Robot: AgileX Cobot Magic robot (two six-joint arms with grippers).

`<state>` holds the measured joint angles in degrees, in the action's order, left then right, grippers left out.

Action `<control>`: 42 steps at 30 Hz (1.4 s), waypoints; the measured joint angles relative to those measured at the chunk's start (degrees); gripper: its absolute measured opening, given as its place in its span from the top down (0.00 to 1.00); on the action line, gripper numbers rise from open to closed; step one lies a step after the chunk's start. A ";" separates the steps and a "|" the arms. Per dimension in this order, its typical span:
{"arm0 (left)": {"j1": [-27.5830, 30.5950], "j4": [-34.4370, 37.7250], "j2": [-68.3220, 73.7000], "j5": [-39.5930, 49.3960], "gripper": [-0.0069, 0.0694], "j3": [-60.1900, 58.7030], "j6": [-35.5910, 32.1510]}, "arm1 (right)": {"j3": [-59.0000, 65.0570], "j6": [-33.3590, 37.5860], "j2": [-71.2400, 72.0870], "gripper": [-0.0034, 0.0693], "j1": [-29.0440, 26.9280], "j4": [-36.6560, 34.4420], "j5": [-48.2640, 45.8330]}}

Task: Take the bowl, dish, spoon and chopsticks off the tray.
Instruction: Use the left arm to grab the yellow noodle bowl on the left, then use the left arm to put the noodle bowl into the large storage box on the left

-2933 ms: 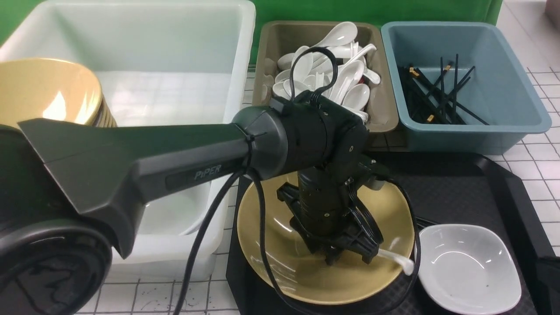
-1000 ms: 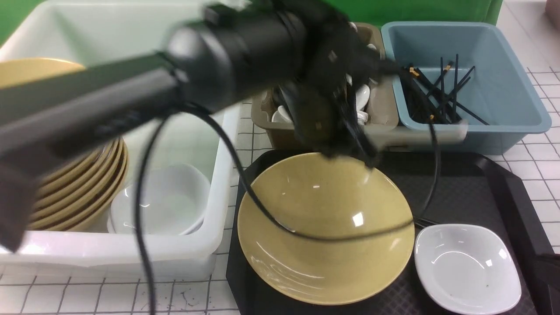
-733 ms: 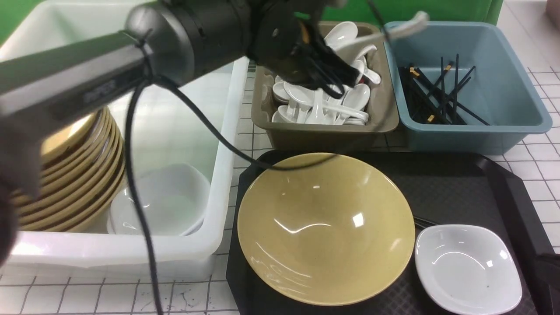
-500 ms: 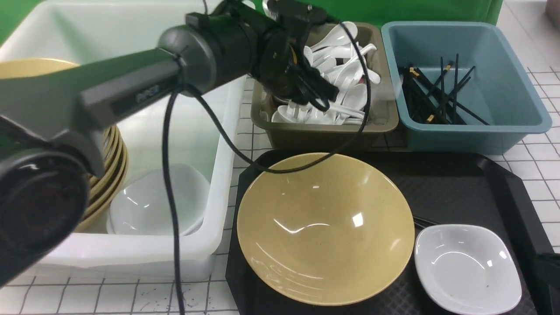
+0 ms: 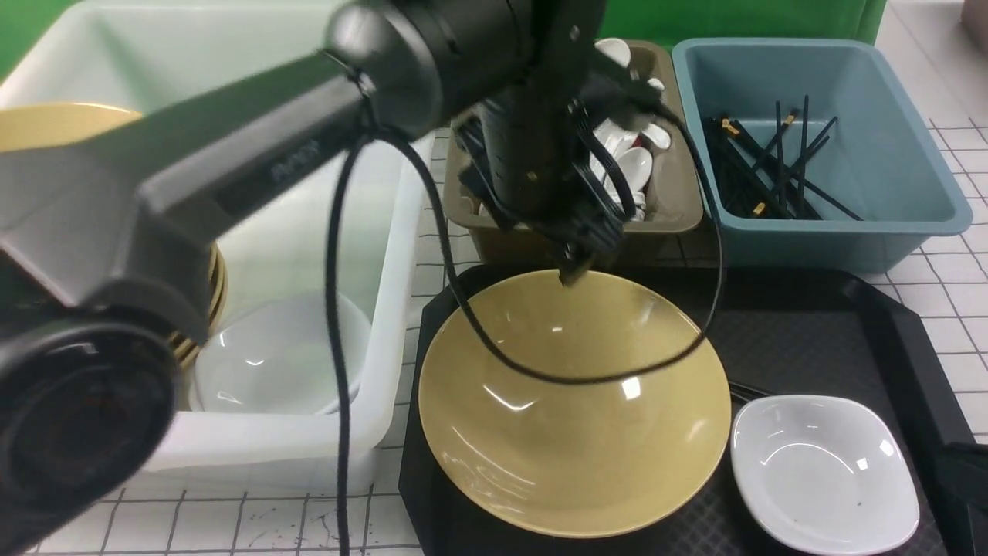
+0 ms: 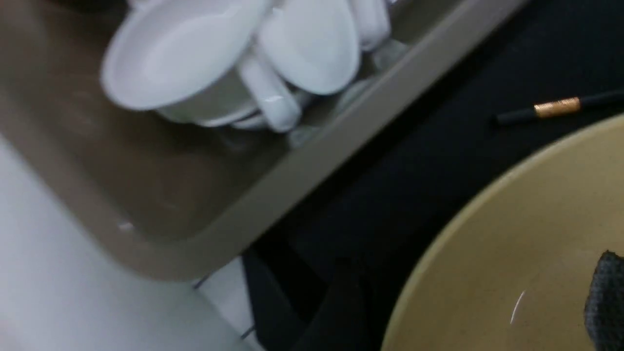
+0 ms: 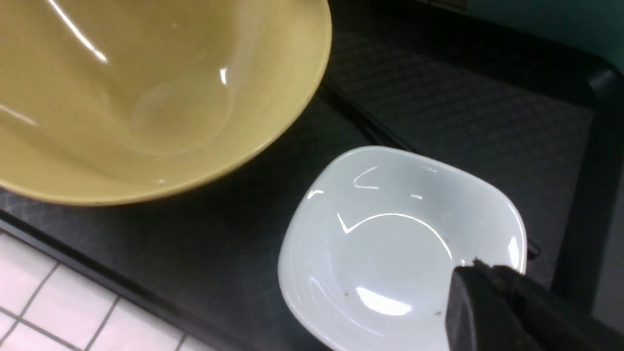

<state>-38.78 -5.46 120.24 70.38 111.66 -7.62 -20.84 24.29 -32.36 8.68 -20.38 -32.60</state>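
Since the earlier frames the left gripper [image 5: 575, 266] has swung away from above the olive rectangular plastic bin [image 5: 673, 193] and now points down over the far rim of the wide glossy mustard-yellow round bowl [image 5: 571, 417]. Its jaws stand apart and hold nothing; the wrist view shows one textured finger pad [image 6: 607, 302] at the frame edge. The glossy white soup spoon it carried has left the jaws, and we cannot tell it from the heap of white spoons [image 5: 634, 166] in that bin.

At far left we note a white translucent plastic tub [image 5: 262, 455] holding a stack of yellow bowls [image 5: 46, 127] and white dishes [image 5: 270, 359]. Next comes the olive bin. In front of it lies the large black rectangular textured tray [image 5: 810, 332], with the bowl on its left half. The pair of thin black chopsticks [image 5: 745, 392] lies on the tray, largely under the bowl. Their middle shows between the bowl and the small white rounded-square dish [image 5: 826, 471] in the tray's near right corner. Behind the tray stands a blue plastic bin [image 5: 849, 232] of loose black sticks [image 5: 772, 170]. The right gripper [image 7: 468, 280] hangs near the dish's right edge, jaws closed and empty.
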 joint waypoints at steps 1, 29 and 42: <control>0.00 0.15 0.75 0.06 0.21 0.00 -0.33 | 0.00 0.00 0.00 0.89 0.06 0.00 0.00; 11.91 11.00 -22.90 0.42 0.90 2.78 -9.19 | 0.00 0.00 0.00 0.89 0.12 -0.06 0.06; 73.32 27.22 -47.63 -12.89 0.90 -30.18 -7.61 | 0.13 0.00 0.00 0.88 0.12 -0.06 0.19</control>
<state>34.54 21.75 72.61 57.49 81.49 -15.23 -20.70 24.29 -32.36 8.80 -20.45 -32.41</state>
